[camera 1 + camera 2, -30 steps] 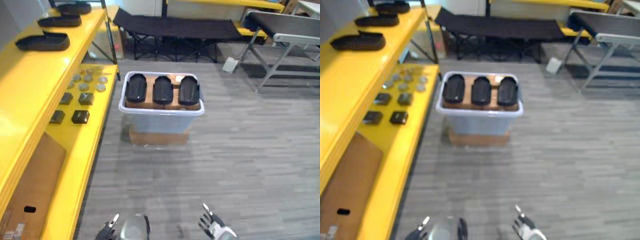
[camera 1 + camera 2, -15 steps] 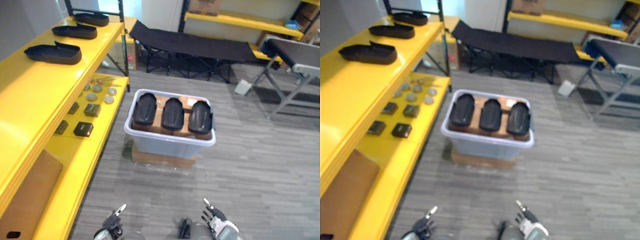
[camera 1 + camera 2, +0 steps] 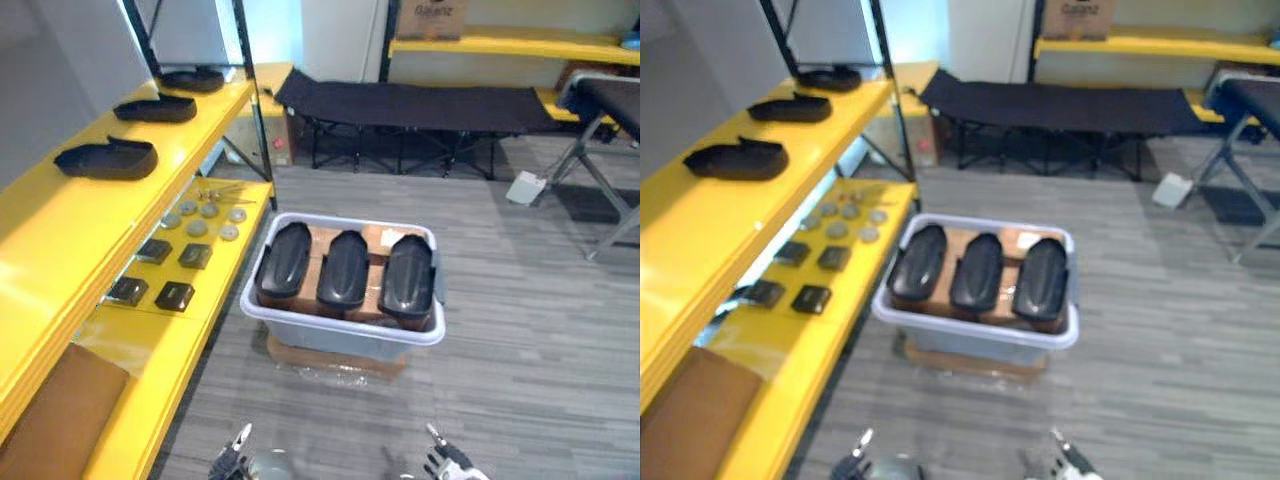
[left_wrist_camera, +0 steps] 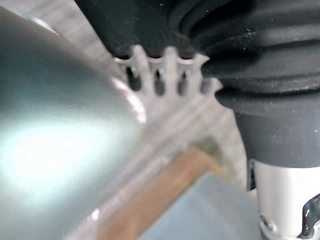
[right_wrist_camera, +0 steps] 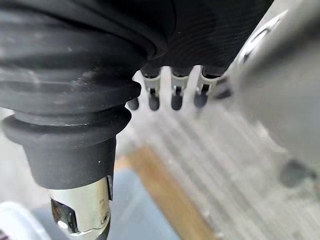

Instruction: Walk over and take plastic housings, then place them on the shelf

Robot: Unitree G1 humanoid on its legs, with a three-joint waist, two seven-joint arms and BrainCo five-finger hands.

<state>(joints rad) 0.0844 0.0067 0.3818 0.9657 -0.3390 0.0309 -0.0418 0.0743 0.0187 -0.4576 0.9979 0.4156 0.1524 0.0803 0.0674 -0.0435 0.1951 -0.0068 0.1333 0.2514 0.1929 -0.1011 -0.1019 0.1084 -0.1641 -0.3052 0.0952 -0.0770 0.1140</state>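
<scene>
Three black plastic housings (image 3: 346, 273) lie side by side on cardboard in a pale grey bin (image 3: 340, 335) standing on the floor ahead. More black housings (image 3: 106, 158) rest in a row on the upper yellow shelf (image 3: 60, 230) at the left. My left hand (image 3: 236, 461) and right hand (image 3: 444, 463) peek in at the bottom edge, well short of the bin. Both hold nothing, with the fingers (image 4: 165, 72) of the left and the fingers (image 5: 172, 90) of the right straight in the wrist views.
The lower yellow shelf (image 3: 165, 340) carries small black boxes, round grey discs and a brown cardboard sheet (image 3: 50, 420). A black folding cot (image 3: 420, 105) stands behind the bin. A metal frame (image 3: 610, 170) stands at the far right. The bin sits on a flat cardboard piece (image 3: 335, 358).
The camera has moved closer to the bin and shelf, so the bin sits lower and larger in view. My hands are still near the bottom edge.
</scene>
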